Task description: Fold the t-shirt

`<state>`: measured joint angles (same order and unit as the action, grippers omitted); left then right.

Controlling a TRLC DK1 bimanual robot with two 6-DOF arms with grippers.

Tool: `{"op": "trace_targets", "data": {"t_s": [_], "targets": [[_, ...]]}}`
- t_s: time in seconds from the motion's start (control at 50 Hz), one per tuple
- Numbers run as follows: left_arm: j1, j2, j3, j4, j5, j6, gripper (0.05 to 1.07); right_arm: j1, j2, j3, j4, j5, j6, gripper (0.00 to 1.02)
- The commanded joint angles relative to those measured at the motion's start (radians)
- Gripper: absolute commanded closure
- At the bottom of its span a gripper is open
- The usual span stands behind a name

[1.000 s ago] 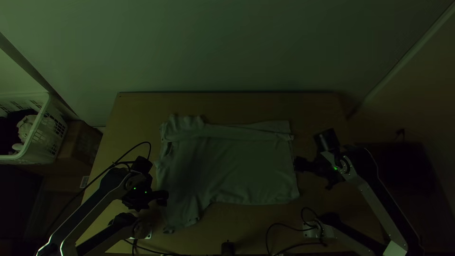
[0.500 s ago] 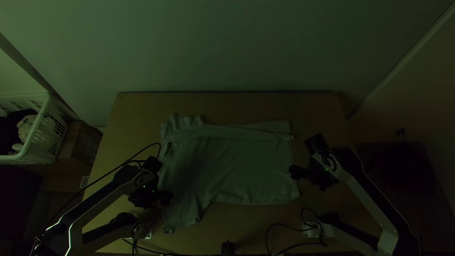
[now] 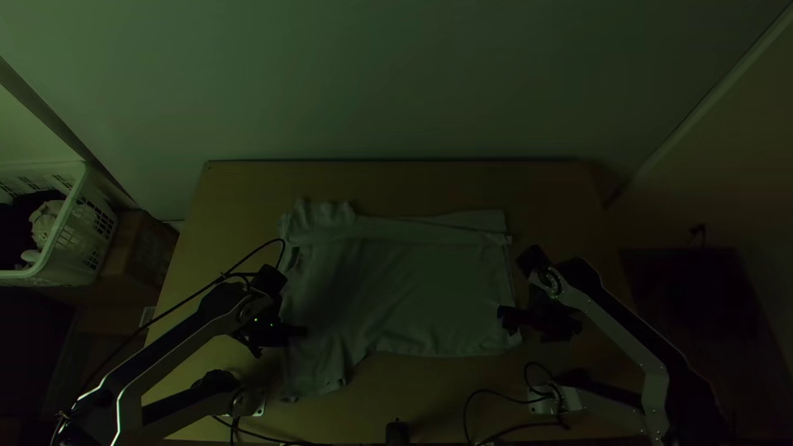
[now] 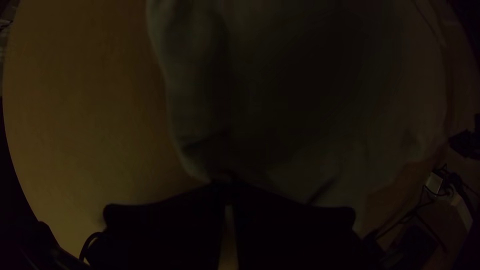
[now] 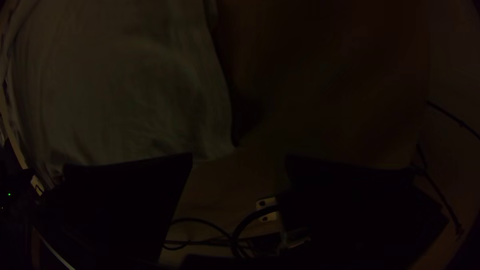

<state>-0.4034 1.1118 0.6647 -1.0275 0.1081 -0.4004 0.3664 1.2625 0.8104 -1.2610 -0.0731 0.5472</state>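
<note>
The pale t-shirt (image 3: 413, 289) lies spread crosswise on the table, with a folded strip along its far side and wrinkles at its left end. Over its left part is my left gripper (image 3: 302, 332); in the left wrist view, the left gripper (image 4: 227, 189) is shut with its tips on an edge of the shirt (image 4: 300, 110), where creases meet. My right gripper (image 3: 504, 319) stands at the shirt's right edge, close to the near right corner. In the right wrist view, the right gripper (image 5: 239, 156) is open, and a corner of the shirt (image 5: 150, 100) lies just beyond the gap.
The light wooden table (image 3: 396, 186) shows bare along its far side, with a wall behind. Cables (image 3: 496, 392) and a mounting plate (image 3: 541, 405) are at the near right. A white basket (image 3: 62, 256) holding cloth stands off the table at the left.
My left gripper has moved right and slightly away from the near edge, and the shirt's left edge beside it has shifted inward. My right gripper has moved left and toward the near edge.
</note>
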Motion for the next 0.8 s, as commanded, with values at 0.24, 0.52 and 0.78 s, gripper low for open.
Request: {"op": "trace_targets", "data": {"t_s": [0.24,0.52,0.78], "targets": [[0.071,-0.027,0.104,-0.020,0.004,0.021,1.05,0.040,0.132,-0.028,0.011,-0.056,-0.012,0.22],[0.092,-0.032,0.107,-0.032,0.004,0.029,1.05,0.055,0.192,-0.056,0.098,-0.056,-0.026,0.52],[0.149,-0.032,0.131,-0.034,0.005,0.061,1.05,0.065,0.140,-0.057,0.161,-0.017,-0.038,1.00]]}}
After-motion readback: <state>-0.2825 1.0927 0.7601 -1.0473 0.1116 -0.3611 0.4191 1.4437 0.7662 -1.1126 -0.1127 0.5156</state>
